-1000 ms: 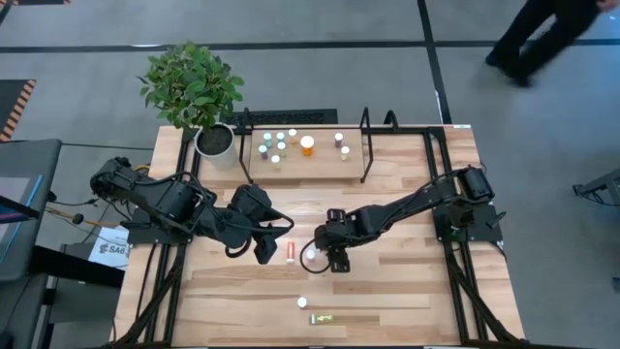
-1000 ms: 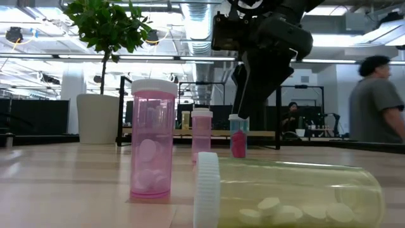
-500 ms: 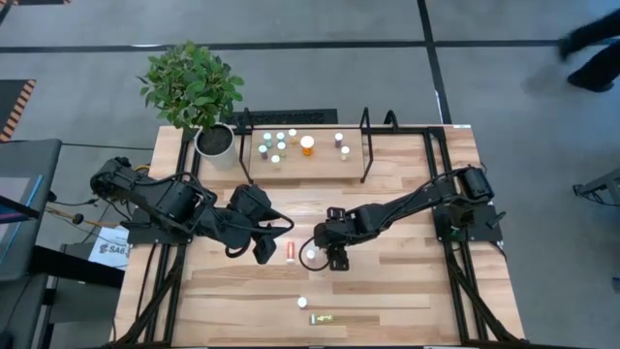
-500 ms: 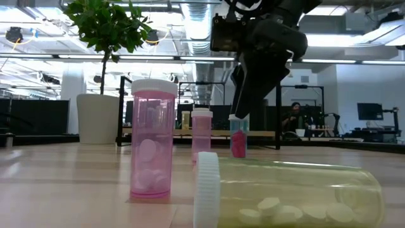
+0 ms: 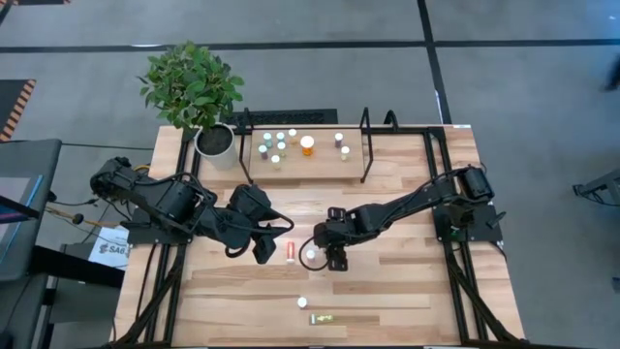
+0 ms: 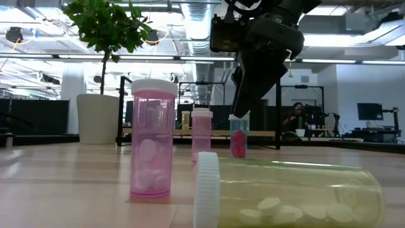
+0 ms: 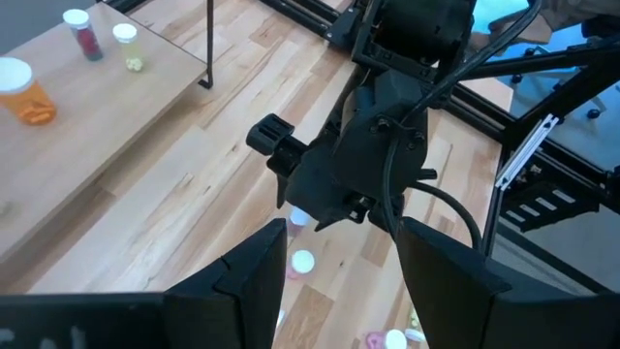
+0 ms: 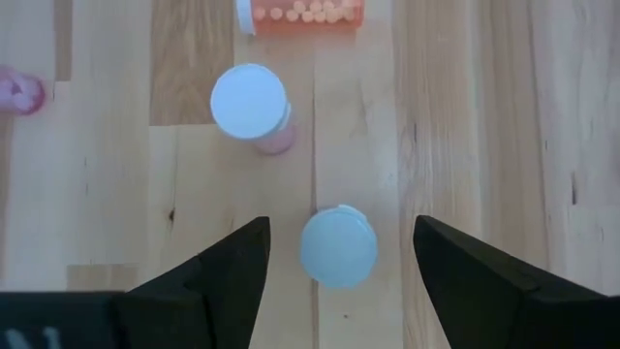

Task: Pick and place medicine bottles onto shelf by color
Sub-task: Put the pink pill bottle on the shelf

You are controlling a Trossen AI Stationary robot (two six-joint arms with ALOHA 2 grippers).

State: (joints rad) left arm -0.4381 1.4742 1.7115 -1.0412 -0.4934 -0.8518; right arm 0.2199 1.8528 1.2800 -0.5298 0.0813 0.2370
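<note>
- My right gripper (image 8: 337,254) hangs over the middle of the surface (image 5: 387,281) with its jaws spread wide, clasping nothing.
- Between my fingers (image 8: 228,267) stands an upright blue bottle (image 8: 337,246), white cap up, untouched on either side.
- Near it stands a pink bottle (image 8: 254,107); an orange bottle (image 8: 300,14) lies on its side beyond.
- My left gripper (image 5: 263,246) waits nearby, jaws parted and empty.
- The shelf (image 5: 325,165) at the back edge carries several small bottles.
</note>
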